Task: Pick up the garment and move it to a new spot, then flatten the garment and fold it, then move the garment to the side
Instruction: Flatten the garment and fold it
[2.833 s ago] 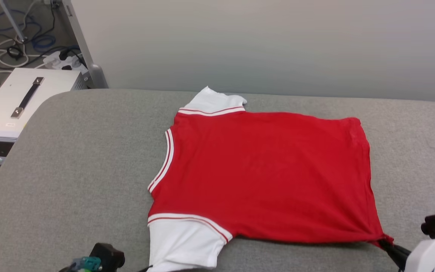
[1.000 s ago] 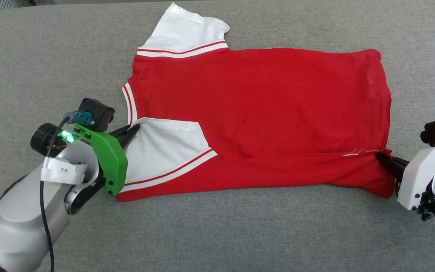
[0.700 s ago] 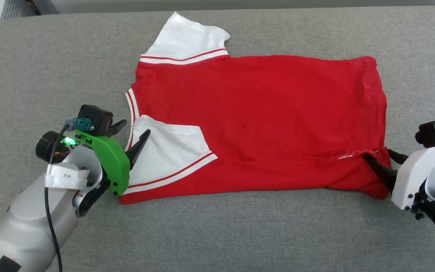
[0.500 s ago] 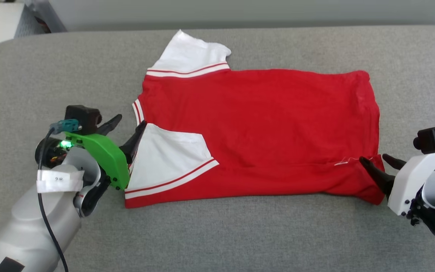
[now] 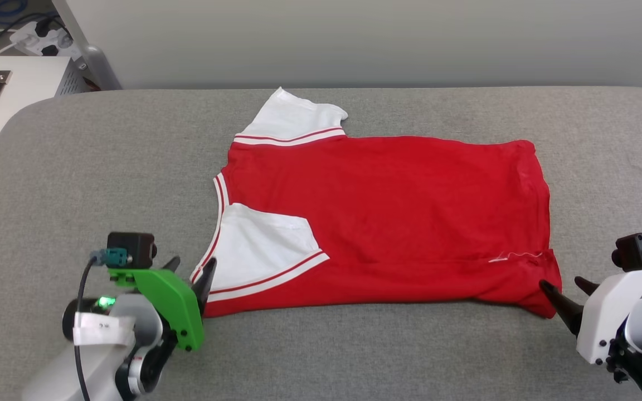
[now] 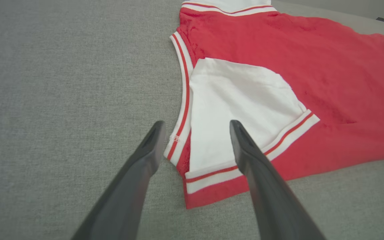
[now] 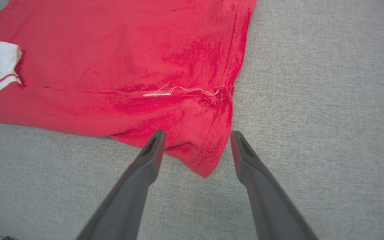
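Head view: a red jersey-style T-shirt with white short sleeves lies plain side up across the middle of a grey fabric-covered table, collar toward the robot's left, its near sleeve and near long edge turned in over the body. The left gripper sits at the near shoulder corner and the right gripper at the near hem corner, both with fingers spread, holding nothing. Folding appears under way, one lengthwise fold laid. The next move likely calls for lowering both grippers onto the near shoulder and hem corners to grasp the folded edge.
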### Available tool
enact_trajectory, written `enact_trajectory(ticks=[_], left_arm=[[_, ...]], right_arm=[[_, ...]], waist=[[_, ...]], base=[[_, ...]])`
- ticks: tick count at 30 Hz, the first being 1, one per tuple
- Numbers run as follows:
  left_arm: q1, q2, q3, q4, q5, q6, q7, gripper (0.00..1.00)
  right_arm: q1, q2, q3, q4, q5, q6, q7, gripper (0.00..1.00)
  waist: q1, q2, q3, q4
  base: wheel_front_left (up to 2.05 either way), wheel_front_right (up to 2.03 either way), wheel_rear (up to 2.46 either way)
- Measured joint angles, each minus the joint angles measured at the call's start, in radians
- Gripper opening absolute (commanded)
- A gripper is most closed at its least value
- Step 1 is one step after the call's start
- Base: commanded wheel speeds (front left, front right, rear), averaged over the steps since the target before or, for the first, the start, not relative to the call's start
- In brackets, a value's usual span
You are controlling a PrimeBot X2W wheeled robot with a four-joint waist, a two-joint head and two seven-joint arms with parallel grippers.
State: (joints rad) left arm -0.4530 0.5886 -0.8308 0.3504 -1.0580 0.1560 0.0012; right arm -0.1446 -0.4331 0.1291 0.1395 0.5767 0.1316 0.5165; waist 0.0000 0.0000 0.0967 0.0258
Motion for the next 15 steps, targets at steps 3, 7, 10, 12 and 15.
enact_trajectory(ticks=[3,7,10,12,15], left_arm=[[0.044,0.032,-0.013,-0.081,-0.005,0.072,0.054,1.00],[0.084,0.056,-0.015,-0.181,-0.021,0.146,0.095,1.00],[0.098,0.076,-0.025,-0.220,-0.027,0.188,0.130,1.00],[0.104,0.087,-0.026,-0.235,-0.027,0.212,0.144,1.00],[0.104,0.091,-0.025,-0.241,-0.027,0.234,0.150,1.00]], right_arm=[[0.041,0.042,-0.051,-0.061,-0.056,0.000,0.056,1.00],[0.082,0.095,-0.101,-0.146,-0.105,0.000,0.105,1.00],[0.096,0.123,-0.119,-0.194,-0.123,0.000,0.129,1.00],[0.103,0.135,-0.128,-0.219,-0.133,0.000,0.142,1.00],[0.105,0.148,-0.133,-0.246,-0.141,0.000,0.153,1.00]], waist=[[0.0000,0.0000,0.005,-0.001],[0.0000,0.0000,0.020,-0.004],[0.0000,0.0000,0.035,-0.009],[0.0000,0.0000,0.047,-0.013],[0.0000,0.0000,0.066,-0.020]], base=[[0.00,0.00,0.00],[0.00,0.00,0.00],[0.00,0.00,0.00],[0.00,0.00,0.00],[0.00,0.00,0.00]])
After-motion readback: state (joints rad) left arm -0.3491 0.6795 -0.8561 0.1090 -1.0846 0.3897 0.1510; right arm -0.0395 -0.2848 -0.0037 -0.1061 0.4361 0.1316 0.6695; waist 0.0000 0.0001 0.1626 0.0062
